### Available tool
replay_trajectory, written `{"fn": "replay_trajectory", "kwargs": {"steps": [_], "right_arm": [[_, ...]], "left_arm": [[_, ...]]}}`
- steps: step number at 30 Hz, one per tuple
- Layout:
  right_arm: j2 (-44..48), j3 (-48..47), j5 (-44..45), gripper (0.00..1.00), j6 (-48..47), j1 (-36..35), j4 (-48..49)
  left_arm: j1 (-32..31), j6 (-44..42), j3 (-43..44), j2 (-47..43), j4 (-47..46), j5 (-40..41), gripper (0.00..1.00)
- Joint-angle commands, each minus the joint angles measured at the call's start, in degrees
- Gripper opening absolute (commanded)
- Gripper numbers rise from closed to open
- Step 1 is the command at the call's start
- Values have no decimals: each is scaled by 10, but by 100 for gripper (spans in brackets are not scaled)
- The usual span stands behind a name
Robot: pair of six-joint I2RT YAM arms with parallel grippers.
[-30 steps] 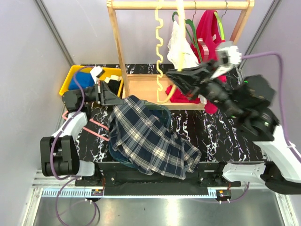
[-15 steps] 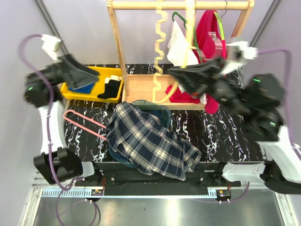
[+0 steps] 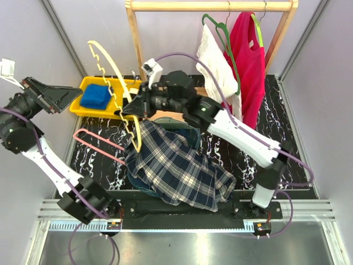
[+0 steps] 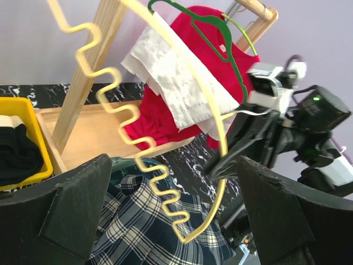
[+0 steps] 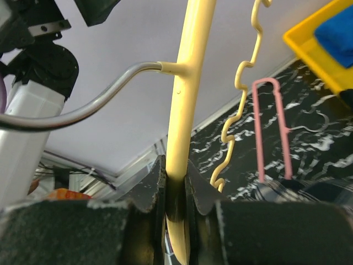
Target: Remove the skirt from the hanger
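Note:
The plaid skirt (image 3: 176, 165) lies crumpled in and over a dark green basket, off any hanger; it also shows low in the left wrist view (image 4: 138, 237). My right gripper (image 3: 127, 109) is shut on the arm of a yellow hanger (image 3: 113, 77) with a wavy lower bar, held in the air over the skirt's far left corner. In the right wrist view the jaws clamp that yellow hanger (image 5: 182, 110) tightly. My left gripper (image 3: 69, 94) is raised at the far left, open and empty, with its fingers (image 4: 55, 221) spread wide.
A pink hanger (image 3: 99, 144) lies on the table, one end under the skirt. A yellow bin (image 3: 88, 84) holds a blue cloth (image 3: 96, 95). The wooden rack (image 3: 138, 55) carries a green hanger (image 3: 220, 38), a white garment (image 3: 218, 63) and a red garment (image 3: 251, 61).
The left gripper opened and rose higher, to the far left. The right arm swung the yellow hanger from the rack over to the left, above the skirt's corner.

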State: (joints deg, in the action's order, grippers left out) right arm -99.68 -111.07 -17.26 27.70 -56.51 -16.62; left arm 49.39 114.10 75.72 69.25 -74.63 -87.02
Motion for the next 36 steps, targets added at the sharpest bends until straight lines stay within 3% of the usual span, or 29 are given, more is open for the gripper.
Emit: {"fn": "replay_trajectory", "kwargs": {"steps": [1,10,17,29,36], "right_arm": [[-65,-81,-85,0,72,2,92],[-305,-210,-233,0,231,-1,200],[-373,-223,-319,0,260,3,204],[-474,-260,-357,0,299,10,201],[-512,-278,-293,0,278,-20,203]], "left_arm": [[19,-5,-9,-41,-155,-95,99],[19,-25,-5,-69,-116,-94,99],[23,-30,-1,-72,-102,-94,99],[23,-44,7,-73,-80,-81,99],[24,-44,0,-72,-79,-75,99]]}}
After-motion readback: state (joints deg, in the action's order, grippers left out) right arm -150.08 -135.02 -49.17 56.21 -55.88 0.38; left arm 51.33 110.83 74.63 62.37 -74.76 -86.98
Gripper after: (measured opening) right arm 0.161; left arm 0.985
